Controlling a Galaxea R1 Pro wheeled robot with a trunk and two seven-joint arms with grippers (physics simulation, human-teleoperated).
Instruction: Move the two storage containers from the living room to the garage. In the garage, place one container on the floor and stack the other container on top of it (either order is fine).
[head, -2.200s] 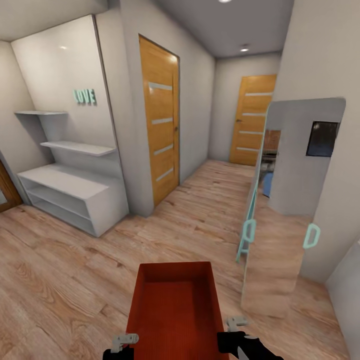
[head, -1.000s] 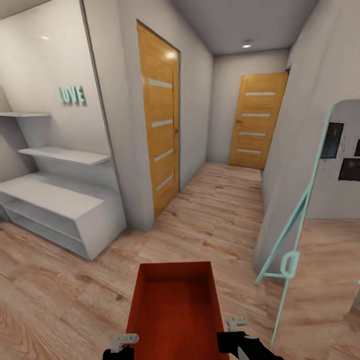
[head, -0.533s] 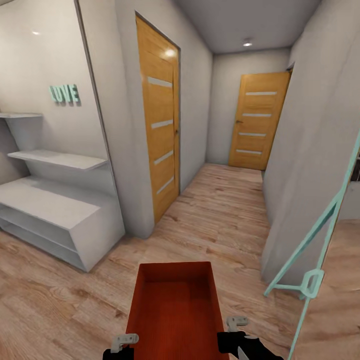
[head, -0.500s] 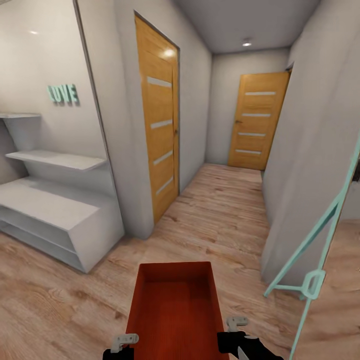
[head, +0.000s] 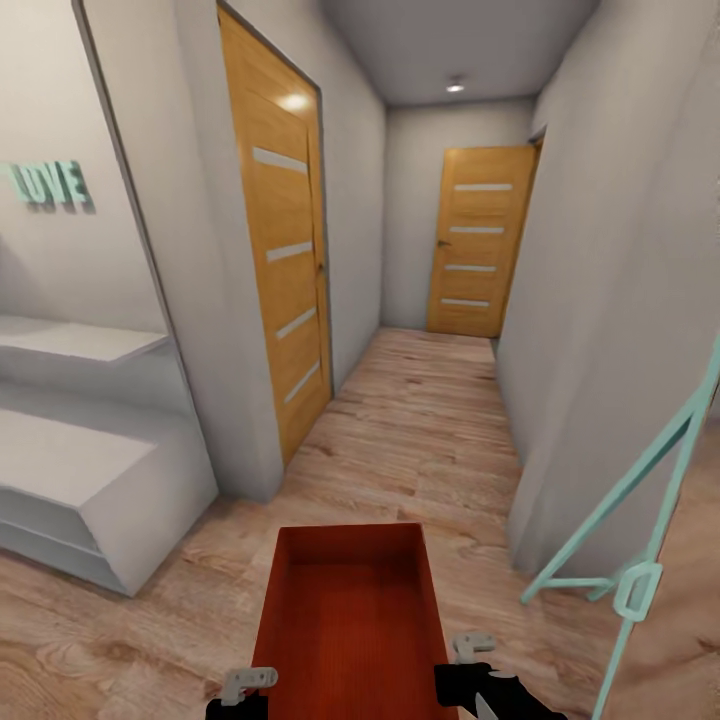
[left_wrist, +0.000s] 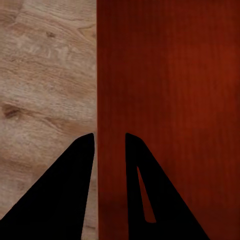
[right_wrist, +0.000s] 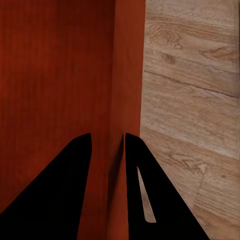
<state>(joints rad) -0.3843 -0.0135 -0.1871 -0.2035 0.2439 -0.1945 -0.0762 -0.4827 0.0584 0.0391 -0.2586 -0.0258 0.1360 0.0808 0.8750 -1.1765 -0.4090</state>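
A: Your bin (head: 350, 620) reads as matt orange-red plastic, with a finely ribbed bottom and smooth walls.

B: And the floor (head: 420, 430)?

A: Light wood planks, visible grain, slight sheen. You've got two doors (head: 280, 270), both orange wood veneer and fairly glossy, with pale inset strips.

B: Walls (head: 590, 300), shelf (head: 90, 480)?

A: Plain matt grey on the walls. The shelf is smooth and white, semi-gloss.

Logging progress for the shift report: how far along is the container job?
Done: one orange-red open-top plastic bin is picked up. In hand: left gripper and right gripper each pinch a side wall, over the hallway's light wood plank floor. Left: reaching the garage, fetching the second bin, stacking.
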